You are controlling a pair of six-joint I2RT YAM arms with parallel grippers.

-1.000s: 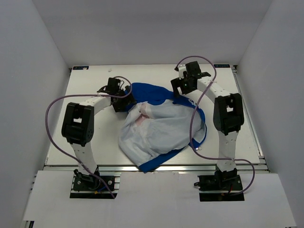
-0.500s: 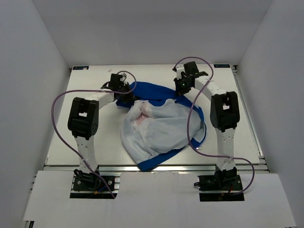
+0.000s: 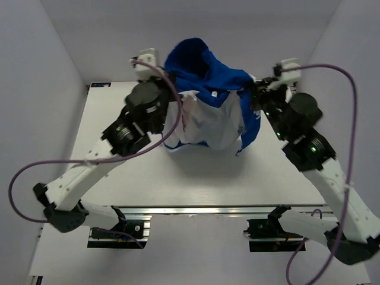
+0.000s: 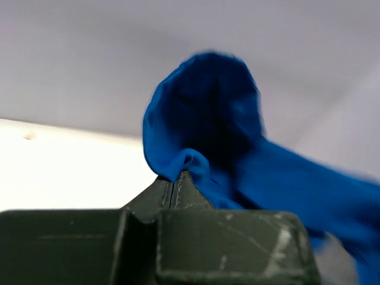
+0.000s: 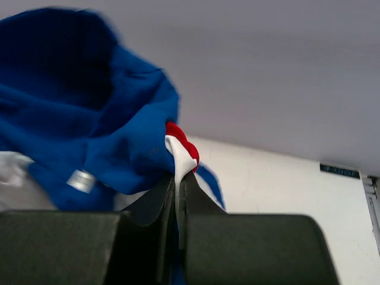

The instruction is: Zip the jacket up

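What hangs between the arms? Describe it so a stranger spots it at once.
Above the far end of the white table, the left gripper and right gripper hold up a jacket. It's the only fabric: royal blue, white lining showing, with a red patch at one pinched edge.

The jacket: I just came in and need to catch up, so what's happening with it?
Both arms hold the jacket up above the table. The left fingers are shut on blue fabric by the hood, the right fingers on a red-and-white edge. It hangs bunched between them, white lining showing, front apparently open.
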